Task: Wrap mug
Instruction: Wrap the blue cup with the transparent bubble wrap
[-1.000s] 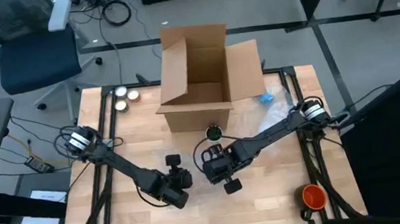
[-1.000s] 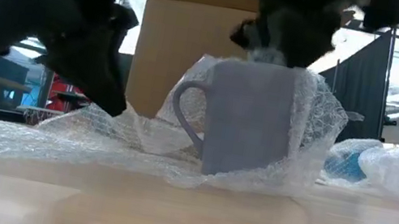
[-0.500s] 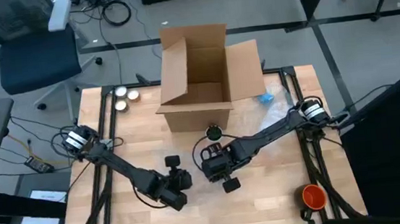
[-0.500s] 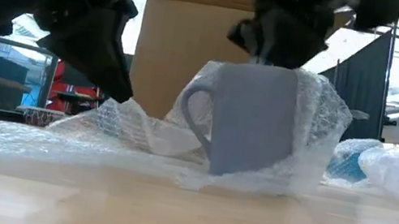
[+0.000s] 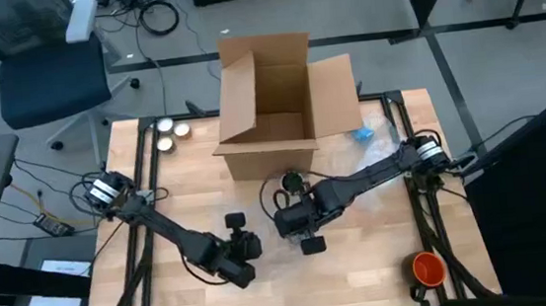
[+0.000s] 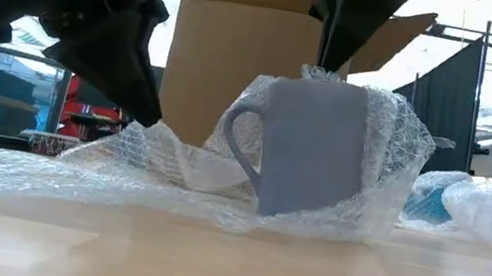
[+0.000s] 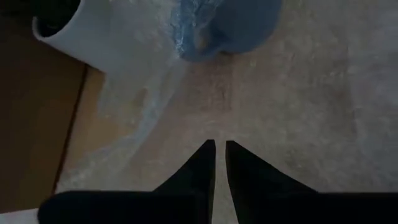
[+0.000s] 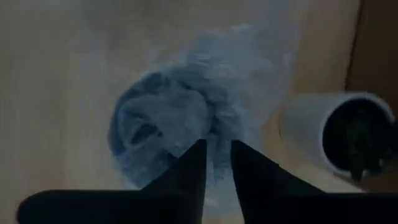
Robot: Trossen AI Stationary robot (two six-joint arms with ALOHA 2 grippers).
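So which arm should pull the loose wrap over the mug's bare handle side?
Left. The left tool sits over the spread clear bubble wrap sheet on the handle side of the grey-blue ceramic mug. The right tool is directly above the mug.

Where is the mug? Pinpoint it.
In the low view the mug stands mid-table, upright on bubble wrap, in front of the box, under the right end effector.

Two dark, slender arms are observed. Each base joint is ringed by a white band. Behind each pincer, a blocky black wrist housing is fitted. Fingers are black and tapered.
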